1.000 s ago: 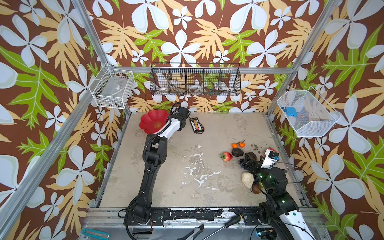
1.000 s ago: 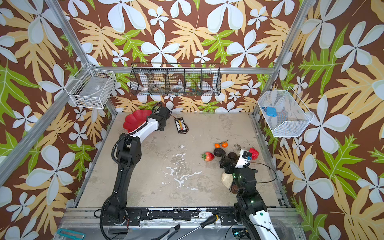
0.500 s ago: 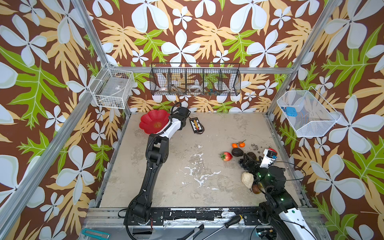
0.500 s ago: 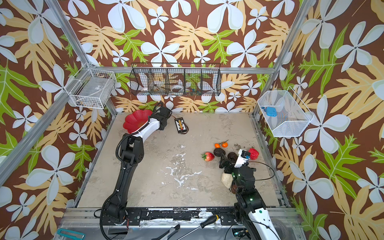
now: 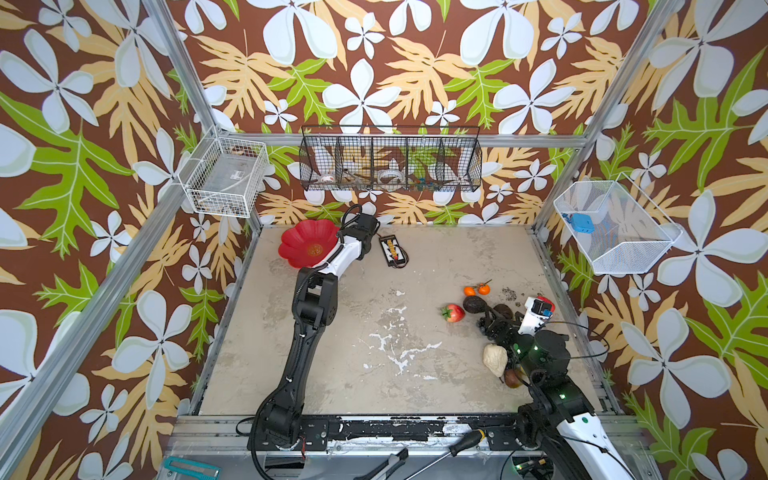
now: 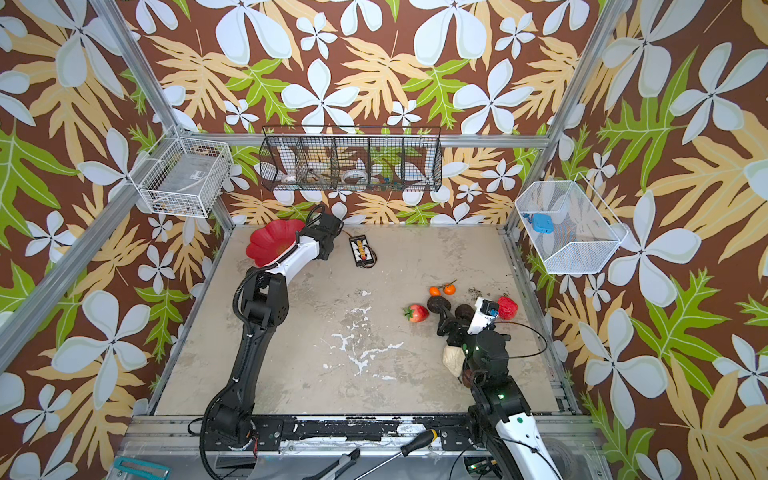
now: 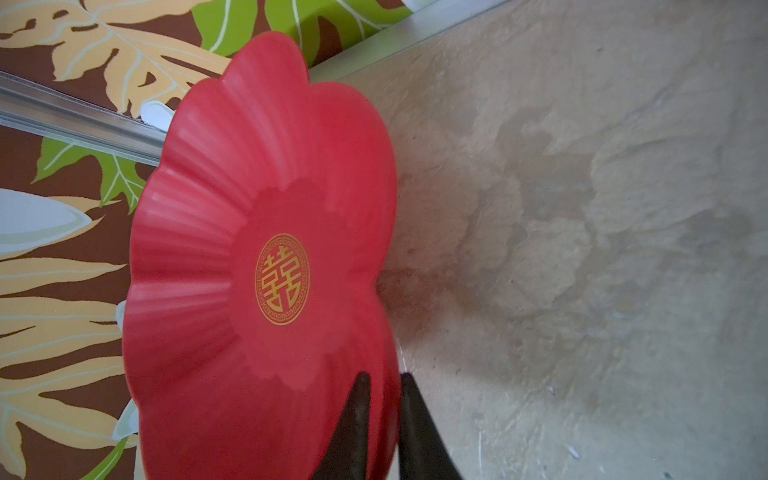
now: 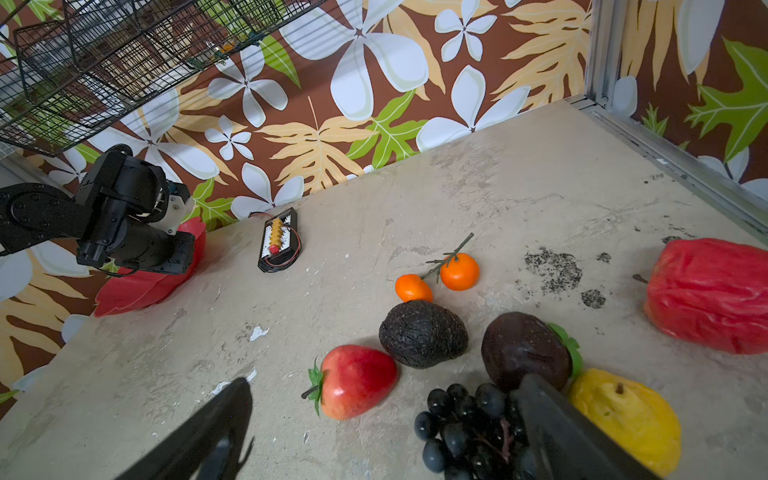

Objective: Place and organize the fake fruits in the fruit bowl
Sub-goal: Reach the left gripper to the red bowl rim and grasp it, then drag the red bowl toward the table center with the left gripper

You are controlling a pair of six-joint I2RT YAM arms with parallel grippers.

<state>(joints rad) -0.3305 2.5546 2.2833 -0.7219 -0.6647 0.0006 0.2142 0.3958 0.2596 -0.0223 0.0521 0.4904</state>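
Closing over the past second, your left gripper [image 7: 384, 376] now has its two fingers drawn together on the rim of the fruit bowl [image 7: 257, 232], one on the hollow side and one behind the petal edge. You find the red flower-shaped dish in the far left corner of the table [image 5: 374, 374], at about 11 o'clock in both top views, where it shows rounder and more face-on than a second ago. It is tipped rather than flat. Its hollow, marked with a gold emblem, turns up and toward the left wall, and the gripped edge is the one nearest the table's middle. Nearly round, it has no clear long axis.

Your right gripper [image 8: 386, 384] hangs with its fingers spread wide, holding nothing, over the fake fruits at about 4 o'clock. The dark grape bunch [image 8: 461, 424] sits just beside one finger. All the fruit lies on the table, well apart from the bowl.

The strawberry [image 5: 454, 312] lies on its side, long axis across the table, leafy end toward 9 o'clock. Just beside it sits the avocado [image 5: 473, 303], with two oranges [image 5: 469, 291] at its 12 o'clock. The ribbed red apple [image 6: 508, 307] lies nearest the right wall, the lemon [image 8: 623, 415] is beside the grapes, and the beige piece [image 5: 494, 359] lies toward 6 o'clock. A black device [image 5: 392, 251] rests near 12 o'clock, just beside your left arm.
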